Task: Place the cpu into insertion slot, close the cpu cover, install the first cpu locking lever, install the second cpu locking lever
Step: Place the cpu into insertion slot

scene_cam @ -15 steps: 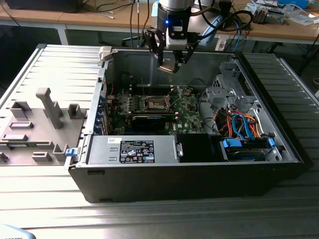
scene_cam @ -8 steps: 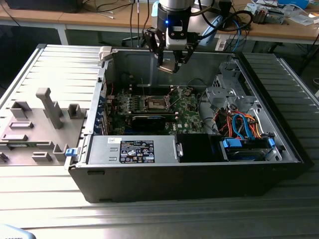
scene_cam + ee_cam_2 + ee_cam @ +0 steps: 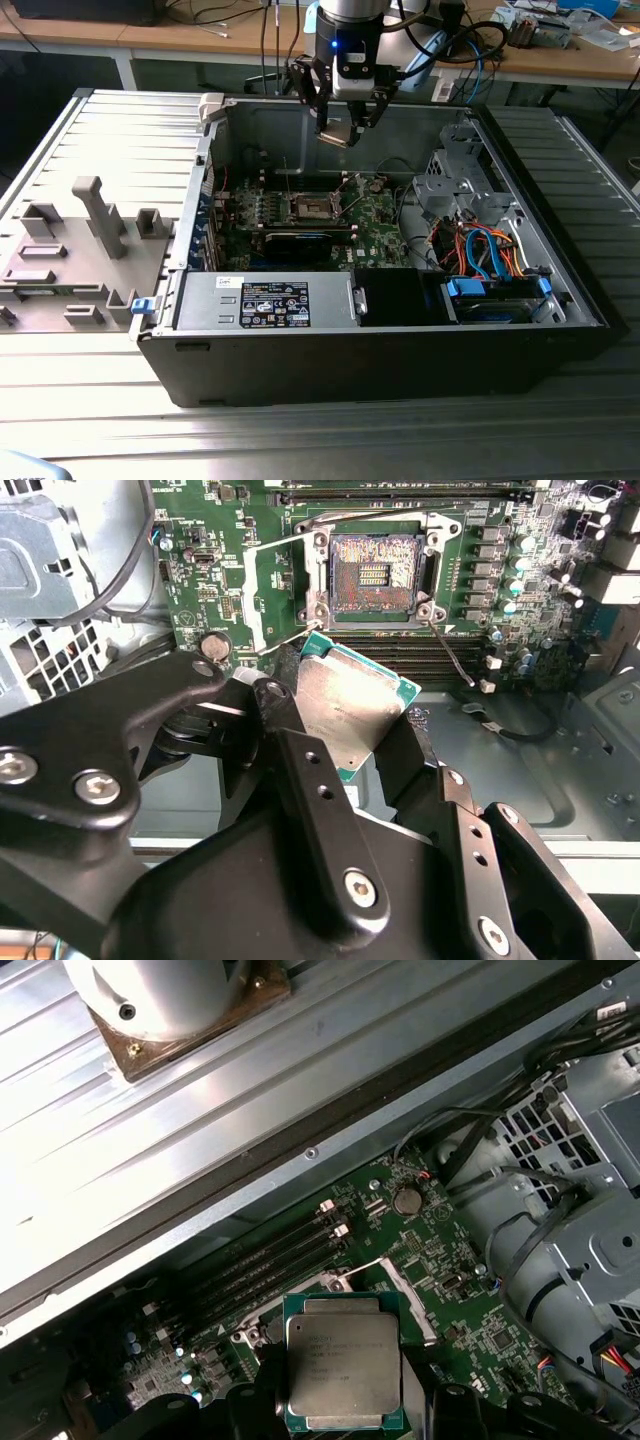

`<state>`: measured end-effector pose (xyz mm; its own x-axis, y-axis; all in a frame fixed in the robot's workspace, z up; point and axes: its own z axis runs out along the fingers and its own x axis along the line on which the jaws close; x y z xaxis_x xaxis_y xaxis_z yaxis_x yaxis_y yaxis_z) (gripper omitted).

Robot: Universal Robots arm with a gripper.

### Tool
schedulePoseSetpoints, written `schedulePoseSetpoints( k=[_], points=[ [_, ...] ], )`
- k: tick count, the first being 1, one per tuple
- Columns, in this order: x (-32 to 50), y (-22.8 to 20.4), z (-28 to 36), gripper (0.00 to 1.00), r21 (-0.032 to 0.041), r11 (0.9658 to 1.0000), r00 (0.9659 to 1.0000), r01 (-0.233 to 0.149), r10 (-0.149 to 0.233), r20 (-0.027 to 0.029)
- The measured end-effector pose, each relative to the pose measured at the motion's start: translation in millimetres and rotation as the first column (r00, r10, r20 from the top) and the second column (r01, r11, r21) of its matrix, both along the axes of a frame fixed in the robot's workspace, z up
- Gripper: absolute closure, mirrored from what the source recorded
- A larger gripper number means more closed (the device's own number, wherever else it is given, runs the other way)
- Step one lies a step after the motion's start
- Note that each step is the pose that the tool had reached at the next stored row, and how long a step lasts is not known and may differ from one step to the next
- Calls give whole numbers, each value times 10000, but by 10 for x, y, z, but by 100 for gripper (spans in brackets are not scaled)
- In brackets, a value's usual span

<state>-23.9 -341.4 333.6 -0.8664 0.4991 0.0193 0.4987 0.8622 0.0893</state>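
Above the far edge of the open computer case (image 3: pixel 380 360), cpu (image 3: pixel 338 134) gripped.
The gripper (image 3: pixel 345 130) clamps it clear of the insertion slot (image 3: pixel 306 208); the case lies on a ribbed metal table (image 3: pixel 300 440), wooden desks (image 3: pixel 150 40) behind.

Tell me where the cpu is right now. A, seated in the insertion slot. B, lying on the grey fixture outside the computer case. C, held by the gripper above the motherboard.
C: in the second wrist view the gripper is shut on the cpu, holding it in the air, while the insertion slot beyond it sits open with its contacts bare.
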Motion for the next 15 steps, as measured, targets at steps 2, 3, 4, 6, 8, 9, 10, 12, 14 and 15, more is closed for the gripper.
schedulePoseSetpoints(
  k=[2, 3, 4, 6, 8, 9, 10, 12, 14, 15],
  points=[
    [0, 0, 0, 45, 0, 10000, 10000, 12, -12, 0],
    [0, 0, 0, 45, 0, 10000, 10000, 22, -22, 0],
    [0, 0, 0, 45, 0, 10000, 10000, 26, -26, 0],
    [0, 0, 0, 45, 0, 10000, 10000, 46, -46, 0],
    [0, 0, 0, 45, 0, 10000, 10000, 66, -66, 0],
    [0, 0, 0, 45, 0, 10000, 10000, 77, -77, 0],
    [0, 0, 0, 45, 0, 10000, 10000, 82, -82, 0],
    [0, 0, 0, 45, 0, 10000, 10000, 96, -96, 0],
    [0, 0, 0, 45, 0, 9999, 9999, 111, -111, 0],
    [0, 0, 0, 45, 0, 9999, 9999, 119, -119, 0]
  ],
)
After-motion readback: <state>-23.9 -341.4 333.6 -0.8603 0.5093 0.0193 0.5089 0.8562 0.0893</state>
